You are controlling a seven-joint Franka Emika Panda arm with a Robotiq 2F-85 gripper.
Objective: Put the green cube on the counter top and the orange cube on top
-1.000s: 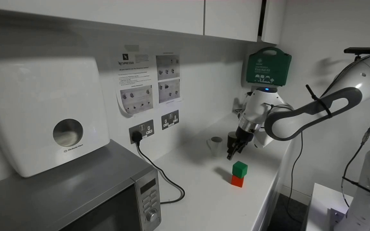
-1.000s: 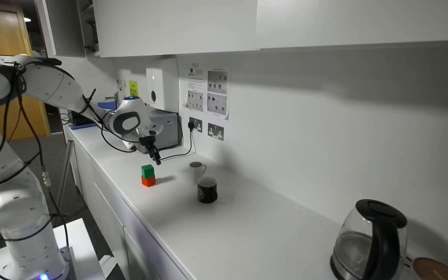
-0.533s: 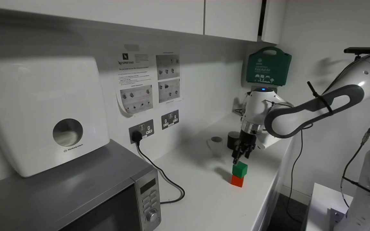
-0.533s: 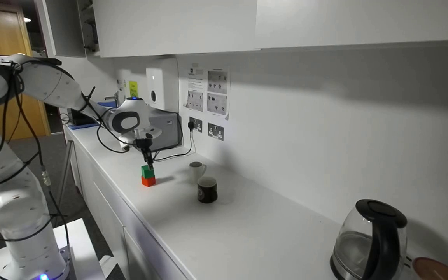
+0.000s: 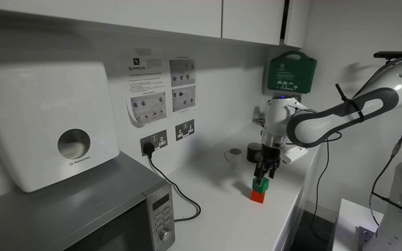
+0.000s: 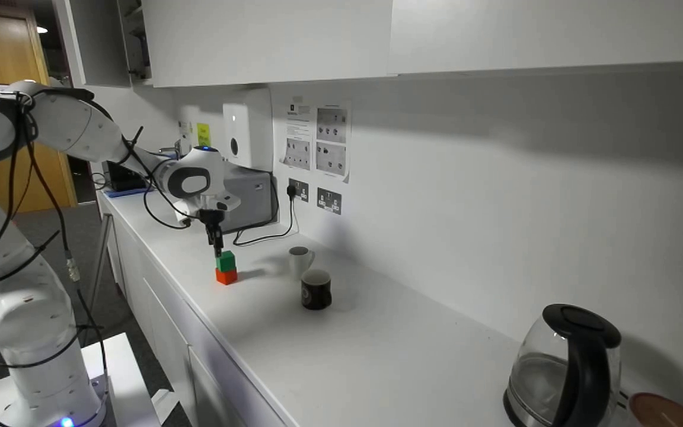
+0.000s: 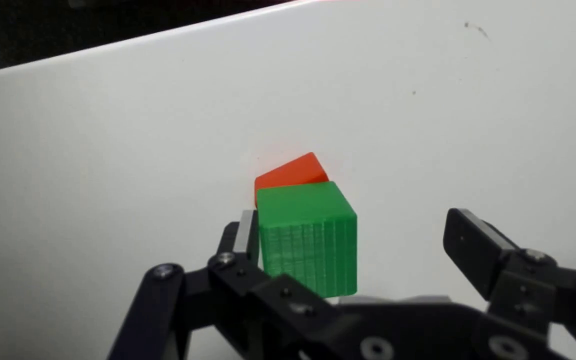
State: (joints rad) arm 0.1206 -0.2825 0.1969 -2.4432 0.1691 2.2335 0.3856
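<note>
- Small bright green cube (image 7: pixel 308 235): sits upright on top of the small orange-red cube (image 7: pixel 293 170).
- Orange-red cube: rests on the smooth, flat white counter top (image 6: pixel 377 356), turned at an angle to the green cube, which covers most of it in the wrist view.
- Black two-finger gripper (image 7: pixel 358 227): points down at the green cube in both exterior views. Jaws stand wide apart; nothing is held.
- Finger clearance, wrist view: the left finger lies right beside the green cube's left side; contact cannot be confirmed. The right finger stands well apart from the cube.
- White mug (image 6: pixel 299 264) and dark mug (image 6: pixel 316 296): stand right of the cubes in an exterior view; the dark mug is the nearer.
- Clear-bodied kettle (image 6: pixel 561 367) with black handle: stands near right in an exterior view.
- Grey metal microwave (image 5: pixel 117 198): stands near left in an exterior view.
</note>
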